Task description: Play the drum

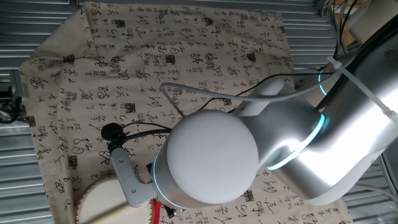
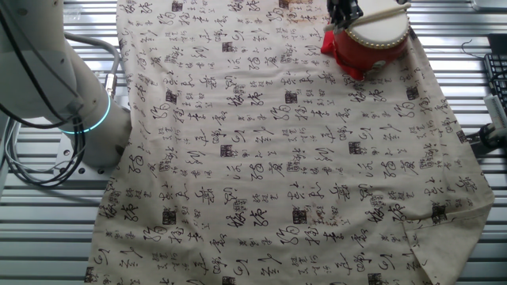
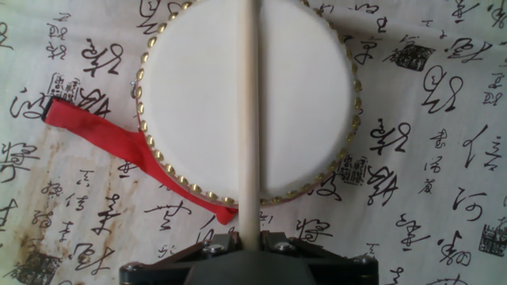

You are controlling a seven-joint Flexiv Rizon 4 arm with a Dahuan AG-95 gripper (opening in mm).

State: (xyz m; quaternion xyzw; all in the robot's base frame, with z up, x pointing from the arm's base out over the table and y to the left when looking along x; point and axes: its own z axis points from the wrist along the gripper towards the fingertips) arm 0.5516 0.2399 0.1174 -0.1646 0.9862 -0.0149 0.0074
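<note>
Hand view, jaws gripping stick (image 3: 250, 119), over drum (image 3: 301, 95)

My arm shell (image 1: 323, 155): glossy smooth metal/plastic. Drum (image 3: 247, 99) head: matt cream skin w/ brassy shiny studs. Stick (image 3: 249, 119): pale bare wood, matt. Cloth (image 2: 277, 158): woven, matt, creased. Red ribbon (image 3: 119, 146): fabric.

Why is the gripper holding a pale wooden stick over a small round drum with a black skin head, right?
Not quite: the small round drum has a cream-white skin head, as the hand view shows. The gripper does hold the pale wooden stick over it.
</note>
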